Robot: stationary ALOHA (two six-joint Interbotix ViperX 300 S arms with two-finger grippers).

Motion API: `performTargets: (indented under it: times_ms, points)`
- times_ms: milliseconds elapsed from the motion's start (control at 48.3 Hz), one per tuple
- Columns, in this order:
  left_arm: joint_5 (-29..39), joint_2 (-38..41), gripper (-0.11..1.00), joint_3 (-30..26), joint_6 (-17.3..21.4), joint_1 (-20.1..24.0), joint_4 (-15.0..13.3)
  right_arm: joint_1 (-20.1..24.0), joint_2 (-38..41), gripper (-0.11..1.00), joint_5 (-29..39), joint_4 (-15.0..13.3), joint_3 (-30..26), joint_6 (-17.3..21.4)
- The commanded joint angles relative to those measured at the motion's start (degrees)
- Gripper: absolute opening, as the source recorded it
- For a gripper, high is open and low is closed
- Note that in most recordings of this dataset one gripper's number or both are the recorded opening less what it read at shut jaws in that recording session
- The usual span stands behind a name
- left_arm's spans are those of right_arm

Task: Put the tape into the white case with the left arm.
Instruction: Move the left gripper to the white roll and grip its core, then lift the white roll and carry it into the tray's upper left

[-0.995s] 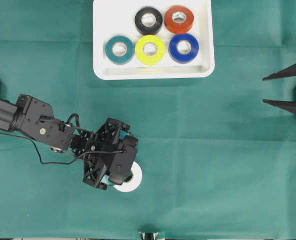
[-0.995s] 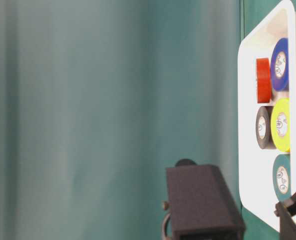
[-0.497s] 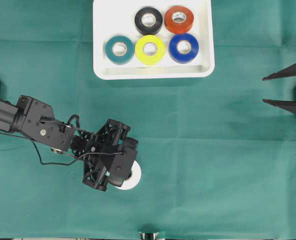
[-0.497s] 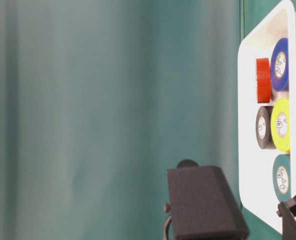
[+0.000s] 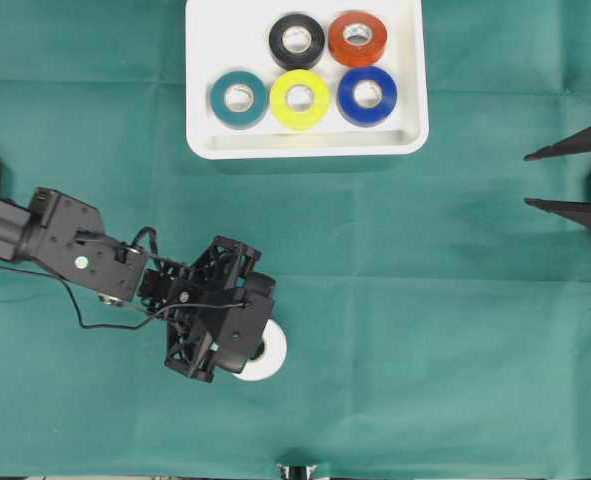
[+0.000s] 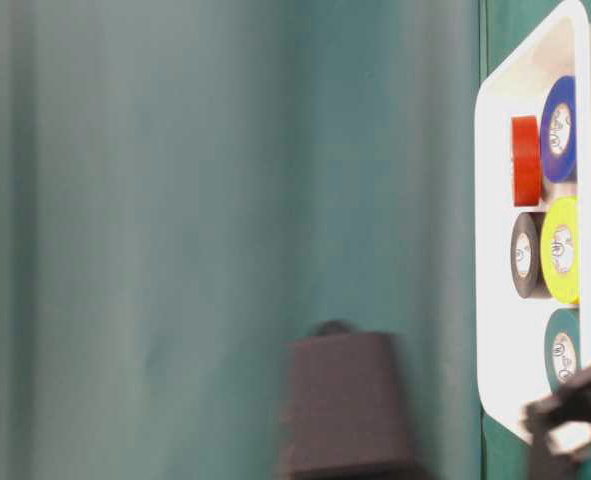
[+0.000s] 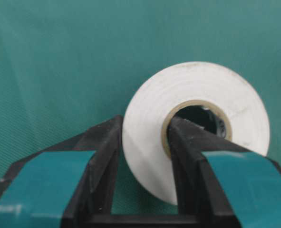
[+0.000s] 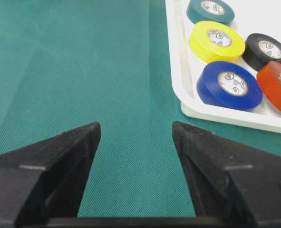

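Observation:
The tape, a white roll (image 7: 150,147), is pinched through its wall by my left gripper (image 7: 146,121): one teal-banded finger (image 7: 190,142) sits inside the core and the other presses on the outer face. From overhead the roll (image 5: 271,354) pokes out from under the left gripper (image 5: 247,350) near the table's front. The white case (image 5: 305,148) lies at the back centre, well away from the roll. My right gripper (image 5: 527,180) stands open at the right edge, with nothing between its fingers (image 8: 135,126).
Several coloured rolls lie in the case: teal (image 5: 238,98), yellow (image 5: 299,99), blue (image 5: 366,95), black (image 5: 296,40) and red (image 5: 357,38). The back-left corner of the case floor (image 5: 210,40) is bare. Green cloth (image 5: 395,300) covers the table.
My left gripper has shut on the white roll. The roll and gripper have shifted slightly, and the arm looks blurred at table level. The right arm has not moved.

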Motion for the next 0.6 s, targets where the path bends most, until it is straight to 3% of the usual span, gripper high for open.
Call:
performTargets:
  times_ms: [0, 352, 580]
  points:
    - [0.4, -4.4, 0.28, -1.4, -0.1, 0.1, 0.0, -0.1, 0.4, 0.99, -0.4, 0.0, -0.6, 0.1]
    - [5.5, -10.5, 0.28, -1.1, 0.4, 1.2, 0.2, 0.0, 0.4, 0.99, -0.4, 0.0, -0.6, 0.1]
    - [6.2, -11.8, 0.28, 0.8, 2.9, 7.6, 0.2, 0.0, 0.4, 0.99, -0.4, 0.0, -0.6, 0.1]
